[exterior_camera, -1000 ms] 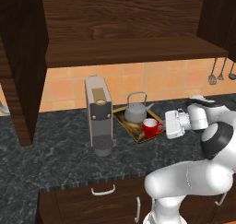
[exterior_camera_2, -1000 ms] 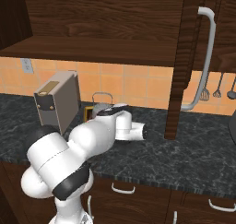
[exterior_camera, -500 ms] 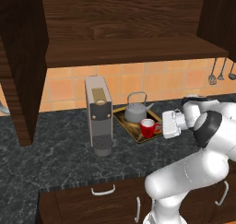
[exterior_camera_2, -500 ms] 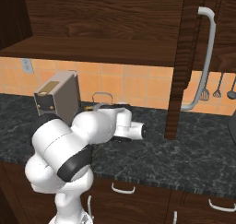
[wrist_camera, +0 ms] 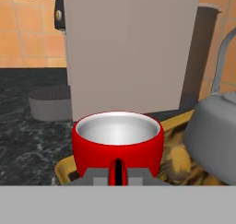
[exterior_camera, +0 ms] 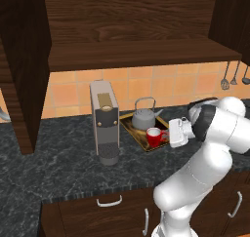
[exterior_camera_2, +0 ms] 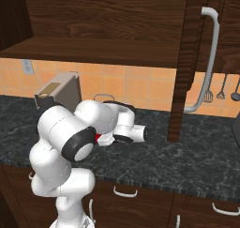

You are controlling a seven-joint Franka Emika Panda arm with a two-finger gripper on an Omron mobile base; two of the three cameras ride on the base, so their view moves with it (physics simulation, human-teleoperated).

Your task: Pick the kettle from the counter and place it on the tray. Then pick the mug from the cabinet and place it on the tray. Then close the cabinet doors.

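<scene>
The red mug (exterior_camera: 155, 136) sits at the front right of the gold-rimmed tray (exterior_camera: 128, 126), beside the grey kettle (exterior_camera: 144, 118) that stands on the same tray. My gripper (exterior_camera: 170, 133) reaches in from the right and is shut on the mug's handle. In the hand view the mug (wrist_camera: 117, 144) is close up, with its handle between my fingertips (wrist_camera: 94, 176) and the kettle (wrist_camera: 213, 140) to its right. I cannot tell whether the mug touches the tray (wrist_camera: 69, 165). The cabinet (exterior_camera: 136, 50) stands open, its left door (exterior_camera: 24, 70) and right door (exterior_camera_2: 185, 67) swung outward.
A tall grey coffee machine (exterior_camera: 104, 121) stands on the dark counter (exterior_camera: 63, 167) just left of the tray. Utensils (exterior_camera: 234, 75) hang on the tiled wall at the right. The right door's silver bar handle (exterior_camera_2: 211, 58) juts out over the counter.
The gripper and the mug have shifted slightly left over the tray. The arm's elbow has swung further upward.
</scene>
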